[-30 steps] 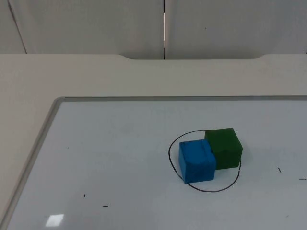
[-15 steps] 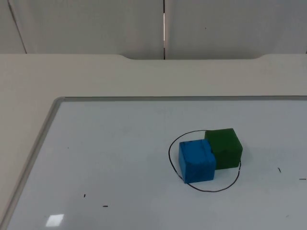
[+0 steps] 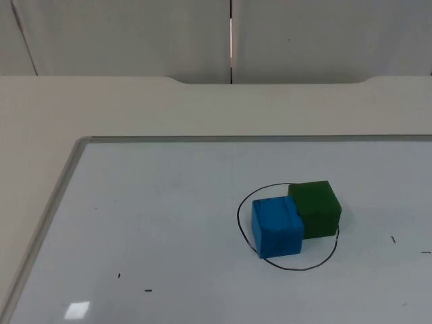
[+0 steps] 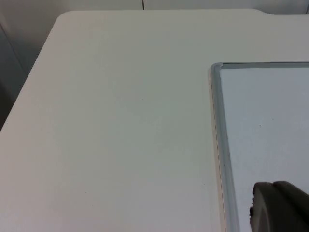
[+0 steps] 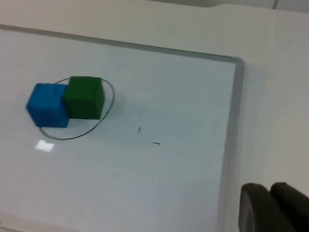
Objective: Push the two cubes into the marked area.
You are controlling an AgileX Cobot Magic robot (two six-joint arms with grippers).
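Two cubes touch inside one drawn ring [image 3: 237, 214]: blue cube [image 3: 277, 226], green cube [image 3: 316, 208] at its 2 o'clock; both grippers' grasp can't be told

One blue cube [image 3: 277, 226], one green cube [image 3: 315, 208], one drawn ring [image 3: 290, 266].

Blue cube [image 3: 277, 227]: matt, slightly rough-looking faces with dark smudges near the upper edge; looks like foam or soft plastic.
Green cube [image 3: 315, 208]: matt, even dark green, same soft-looking finish.
White rectangular whiteboard [image 3: 169, 229]: smooth, glossy, a bright glare patch at lower left of the top view.
Whiteboard's silver frame [image 3: 64, 182]: looks like brushed metal, dull sheen.
Cream surface [image 3: 135, 108]: smooth, matt.
Black drawn ring [image 3: 297, 268]: thin marker ink.
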